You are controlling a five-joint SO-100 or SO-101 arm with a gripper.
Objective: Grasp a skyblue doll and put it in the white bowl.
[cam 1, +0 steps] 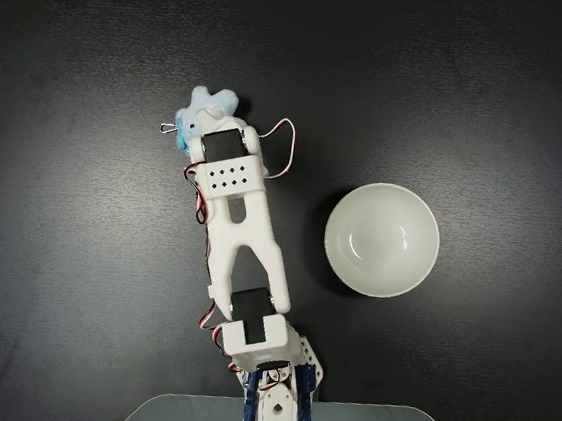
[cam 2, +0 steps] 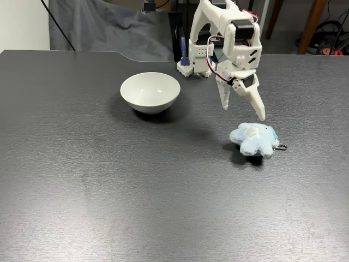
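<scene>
Gripper (cam 2: 244, 113) hangs over doll (cam 2: 253, 138), fingers spread wide, nothing held. Risk: one finger lands on plush, pushes it sideways, misses. Bowl (cam 2: 150, 91) well apart.

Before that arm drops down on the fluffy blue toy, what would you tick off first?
1. Pincer open: ok, its two fingers are spread apart, pointing down.
2. Pincer above the skyblue doll: ok, roughly; in the side fixed view the tips hang just above and a little behind it, not touching.
3. Doll free to lift: ok, it lies alone on the dark table, its small metal clip sticking out to one side.
4. White bowl ready: ok, it stands upright and holds nothing.
5. Path from doll to bowl: ok, bare table between them.
6. Exact centring over the doll: cannot tell, the arm covers much of it from above.
</scene>
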